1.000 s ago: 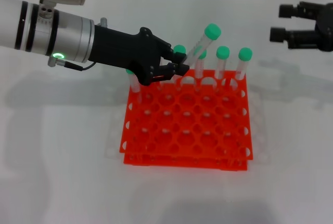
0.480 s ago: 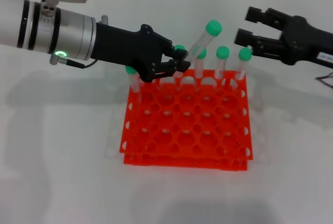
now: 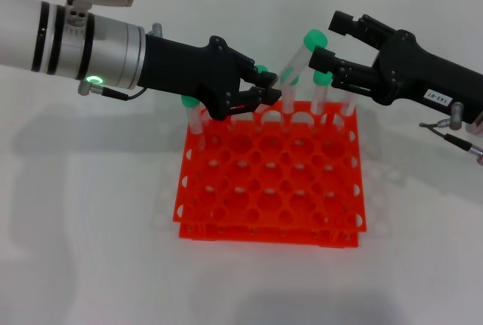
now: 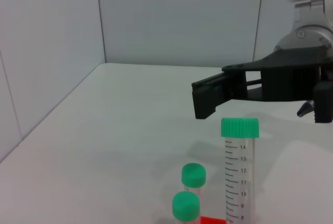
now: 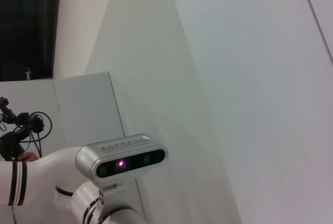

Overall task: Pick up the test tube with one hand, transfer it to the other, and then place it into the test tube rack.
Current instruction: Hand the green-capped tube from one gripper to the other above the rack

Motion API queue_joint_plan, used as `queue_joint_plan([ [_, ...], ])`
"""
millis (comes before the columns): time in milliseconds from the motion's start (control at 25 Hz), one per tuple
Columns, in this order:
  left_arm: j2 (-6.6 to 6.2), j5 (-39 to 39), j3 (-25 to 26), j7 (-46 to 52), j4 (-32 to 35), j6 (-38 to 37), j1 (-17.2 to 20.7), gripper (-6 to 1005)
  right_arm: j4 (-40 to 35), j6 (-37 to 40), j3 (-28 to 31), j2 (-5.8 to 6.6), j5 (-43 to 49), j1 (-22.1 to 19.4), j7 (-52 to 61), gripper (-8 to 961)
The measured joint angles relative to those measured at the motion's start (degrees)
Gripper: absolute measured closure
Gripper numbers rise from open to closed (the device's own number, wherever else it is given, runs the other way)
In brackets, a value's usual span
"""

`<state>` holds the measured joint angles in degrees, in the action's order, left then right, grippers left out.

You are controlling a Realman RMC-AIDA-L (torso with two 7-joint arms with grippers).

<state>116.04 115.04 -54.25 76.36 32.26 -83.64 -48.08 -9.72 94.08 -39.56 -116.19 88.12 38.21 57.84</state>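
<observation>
1. Test tube (image 3: 296, 68): a slim clear tube with a green cap, held tilted above the far edge of the test tube rack (image 3: 272, 182), cap leaning toward the table's far right; the left wrist view shows its printed scale (image 4: 240, 169).
2. The left pincer (image 3: 260, 95) is closed narrowly on the tube's lower part, its black fingers just above the rack's far row. Its thick silver-white arm with black bands and a green ring light reaches in from the left edge of the table.
3. The right pincer (image 3: 326, 38) stands wide, one finger beyond the green cap and one on the near side, with the cap just outside their open tips; whether either finger touches it cannot be told. It bears a small white label, with a thin metal probe trailing toward the right edge.
4. In the left wrist view the right pincer (image 4: 203, 99) hangs just past the tube's cap.
5. Other green-capped tubes (image 3: 322, 93) stand upright in the rack's far row, close beside the held tube and partly hidden by both pincers; one (image 3: 193, 114) stands at the far left corner of the rack under the left pincer.
6. The rack is bright orange-red, two-tiered, with a grid of round holes; the nearer rows hold nothing.
7. The rack sits mid-table on a plain white table (image 3: 90, 249). A pale wall with panel seams runs along the far edge.
8. The right wrist view shows pale walls and a camera head (image 5: 121, 159) on a white body.
</observation>
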Motion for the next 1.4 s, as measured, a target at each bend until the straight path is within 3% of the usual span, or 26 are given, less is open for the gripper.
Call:
queue_joint_plan([
  [760,0.56,0.01,-0.14,-0.25,0.25,-0.03,0.01,778,3.73,-0.54,-0.52,0.00,-1.10,0.38,-4.04,101],
  [960,0.69,0.02,-0.23,-0.25,0.19,-0.03,0.00,769,4.81,-1.11,-0.52,0.00,-1.05,0.78,-4.77,299],
  [1400,0.82,0.02,-0.34,-0.25,0.08,-0.03,0.00,748,5.19,-1.61,-0.33,0.00,-1.33,1.27,-5.03,397],
])
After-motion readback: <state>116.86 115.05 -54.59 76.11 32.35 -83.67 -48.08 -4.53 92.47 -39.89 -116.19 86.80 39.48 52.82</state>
